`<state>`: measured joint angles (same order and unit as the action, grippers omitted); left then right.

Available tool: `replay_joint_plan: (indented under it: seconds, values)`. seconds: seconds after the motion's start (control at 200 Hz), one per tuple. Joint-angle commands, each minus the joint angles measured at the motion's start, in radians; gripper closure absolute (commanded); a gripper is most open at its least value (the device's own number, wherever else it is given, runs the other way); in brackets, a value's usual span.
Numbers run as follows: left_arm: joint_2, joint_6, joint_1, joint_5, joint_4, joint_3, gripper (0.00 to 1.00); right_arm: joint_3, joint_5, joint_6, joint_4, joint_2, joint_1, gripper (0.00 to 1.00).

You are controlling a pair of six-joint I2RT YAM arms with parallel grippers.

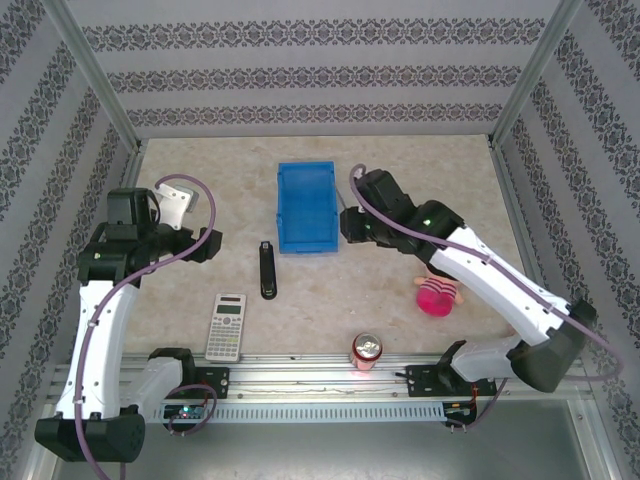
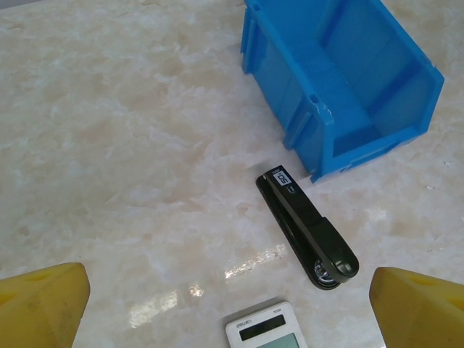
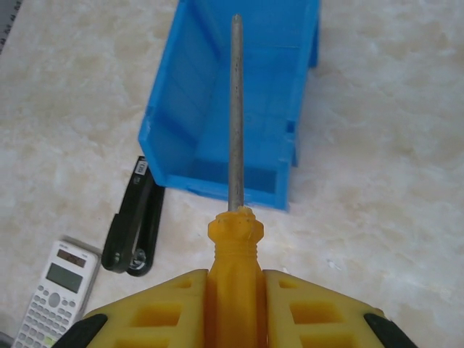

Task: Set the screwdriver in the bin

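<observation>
The screwdriver (image 3: pixel 235 239) has an orange-yellow handle clamped between my right gripper's (image 3: pixel 235 283) yellow pads, so that gripper is shut on it. Its thin metal shaft points forward over the open top of the blue bin (image 3: pixel 181 109). In the top view the right gripper (image 1: pixel 348 225) hovers just off the bin's (image 1: pixel 306 205) right near corner. The bin holds nothing. My left gripper (image 1: pixel 205 243) stands open to the left of the bin (image 2: pixel 341 80), its yellow fingertips (image 2: pixel 40 304) wide apart above bare table.
A black stapler (image 1: pixel 267 270) lies just in front of the bin. A white calculator (image 1: pixel 226 327) sits near the front edge on the left. A red can (image 1: pixel 366 351) stands at the front centre. A pink toy (image 1: pixel 437 292) lies under the right arm.
</observation>
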<state>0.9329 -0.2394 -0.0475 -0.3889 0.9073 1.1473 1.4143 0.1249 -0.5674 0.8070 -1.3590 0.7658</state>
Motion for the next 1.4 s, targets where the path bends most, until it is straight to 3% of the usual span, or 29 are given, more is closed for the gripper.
replay_joint_plan:
  seconds: [0.0,0.43,0.749,1.394]
  values:
    - [-0.03,-0.005,0.003,-0.012,0.031,0.022,0.01,0.065,0.018,0.027,-0.042,-0.06,0.024,0.78]
    - [-0.091,-0.011,0.003,-0.016,0.06,0.024,0.01,0.2,0.045,0.072,-0.101,-0.32,0.043,0.78]
    - [-0.097,0.005,0.003,-0.037,0.066,0.034,0.01,0.319,0.149,0.099,-0.114,-0.528,0.041,0.77]
    - [-0.107,0.029,0.003,-0.077,0.06,-0.013,0.01,0.323,0.168,0.028,-0.324,-0.77,-0.006,0.76]
